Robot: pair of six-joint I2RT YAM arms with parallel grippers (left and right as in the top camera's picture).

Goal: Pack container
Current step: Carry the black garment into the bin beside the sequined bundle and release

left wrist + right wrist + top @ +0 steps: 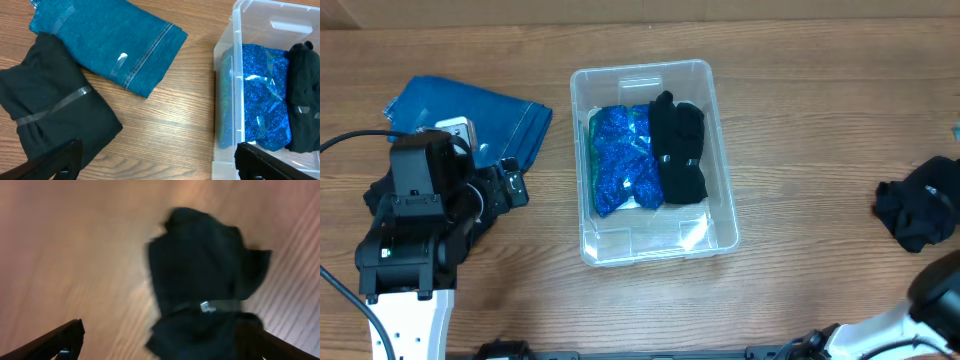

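Container of clear plastic sits mid-table, already holding a blue glittery bundle on its left side and a black bundle just beside it on the right, the two touching. Packing looks partly done, since three soft items lie outside: a folded denim cloth and a taped black bundle to the left, and a loose black garment well apart near the right edge. The left gripper hangs with its fingers spread wide and nothing between them, above bare wood between the taped bundle and the container's wall. The right gripper is likewise spread, with the black garment directly beneath it (that view is badly blurred, so contact cannot be judged). The step in hand seems to be reaching for the right-hand garment. Next would come a descent onto its bunched middle, a firm close, then a carry to the free strip at the container's near end.
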